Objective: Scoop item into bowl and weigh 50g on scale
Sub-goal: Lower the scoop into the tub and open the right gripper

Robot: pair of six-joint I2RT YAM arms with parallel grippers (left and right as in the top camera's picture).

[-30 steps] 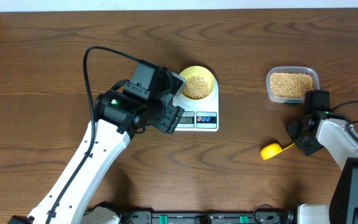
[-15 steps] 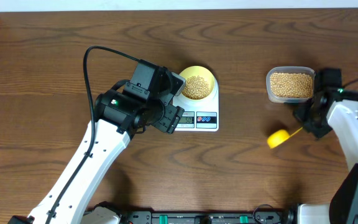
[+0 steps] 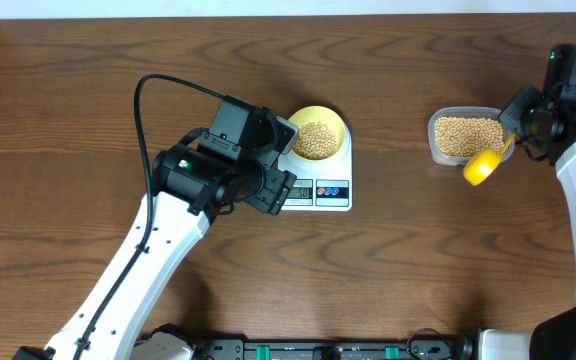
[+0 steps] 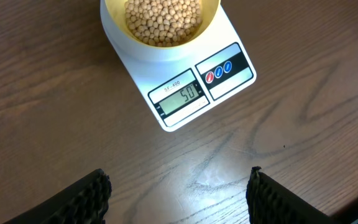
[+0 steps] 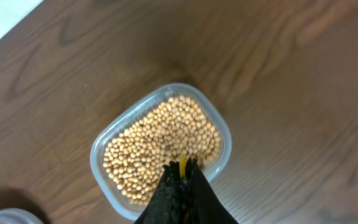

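Yellow long-handled plastic scoop (image 3: 482,166) sits clamped in right jaws; left jaws gape idle, presumably since the white scale (image 4: 191,87) ahead reads 50.

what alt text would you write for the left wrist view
A white scale reading 50 holds a yellow bowl of beans, seen from above at the top of the frame. Below it, the left gripper is open over the wooden table, its two black fingers at the bottom corners.
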